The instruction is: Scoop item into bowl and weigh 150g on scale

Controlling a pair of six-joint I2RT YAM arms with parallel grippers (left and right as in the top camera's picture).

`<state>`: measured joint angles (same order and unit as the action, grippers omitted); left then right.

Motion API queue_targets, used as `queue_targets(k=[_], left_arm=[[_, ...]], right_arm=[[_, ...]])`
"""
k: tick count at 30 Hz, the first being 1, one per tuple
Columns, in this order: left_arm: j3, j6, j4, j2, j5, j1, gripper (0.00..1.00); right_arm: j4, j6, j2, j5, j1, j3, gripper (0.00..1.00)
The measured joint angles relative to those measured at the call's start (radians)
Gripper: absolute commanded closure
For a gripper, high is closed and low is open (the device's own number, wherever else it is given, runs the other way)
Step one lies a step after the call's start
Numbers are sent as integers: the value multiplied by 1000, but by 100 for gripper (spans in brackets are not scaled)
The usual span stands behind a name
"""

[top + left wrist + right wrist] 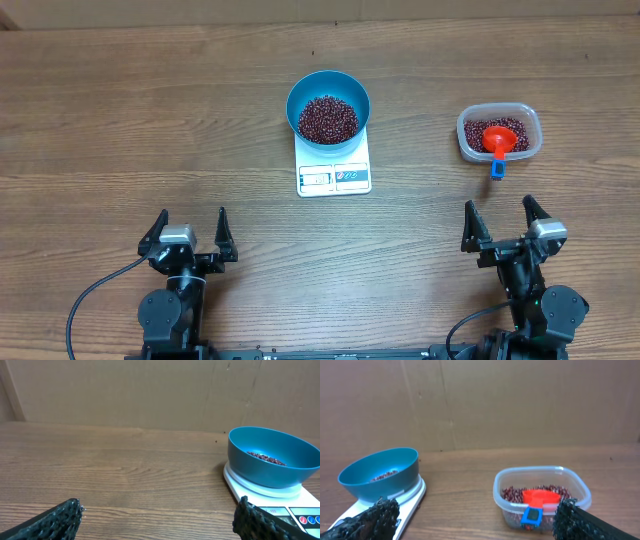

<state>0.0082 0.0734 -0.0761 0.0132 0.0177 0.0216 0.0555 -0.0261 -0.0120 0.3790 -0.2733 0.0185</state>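
The blue bowl [328, 104] stands on the white scale [334, 175] at the table's middle, with a heap of dark red beans [327, 119] inside; it shows too as the bowl [272, 457] in the left wrist view and the bowl [380, 474] in the right wrist view. More beans [478, 134] lie in a clear tub [499, 133] at the right, where a red scoop [498, 139] rests with its blue-tipped handle over the rim. My left gripper [189, 234] and right gripper [507, 224] sit open near the front edge, holding nothing.
A brown cardboard wall [150, 390] closes off the far side of the wooden table [150, 120]. Both arms' bases and cables sit at the front edge.
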Motion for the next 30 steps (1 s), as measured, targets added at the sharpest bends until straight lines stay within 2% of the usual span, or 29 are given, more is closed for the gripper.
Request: queue_targets(k=[21, 30], left_arm=[[0, 0, 0, 0, 0, 0, 0], [0, 0, 0, 0, 0, 0, 0]], right_arm=[[8, 50, 0, -48, 13, 0, 0], [31, 53, 0, -247, 173, 0, 0]])
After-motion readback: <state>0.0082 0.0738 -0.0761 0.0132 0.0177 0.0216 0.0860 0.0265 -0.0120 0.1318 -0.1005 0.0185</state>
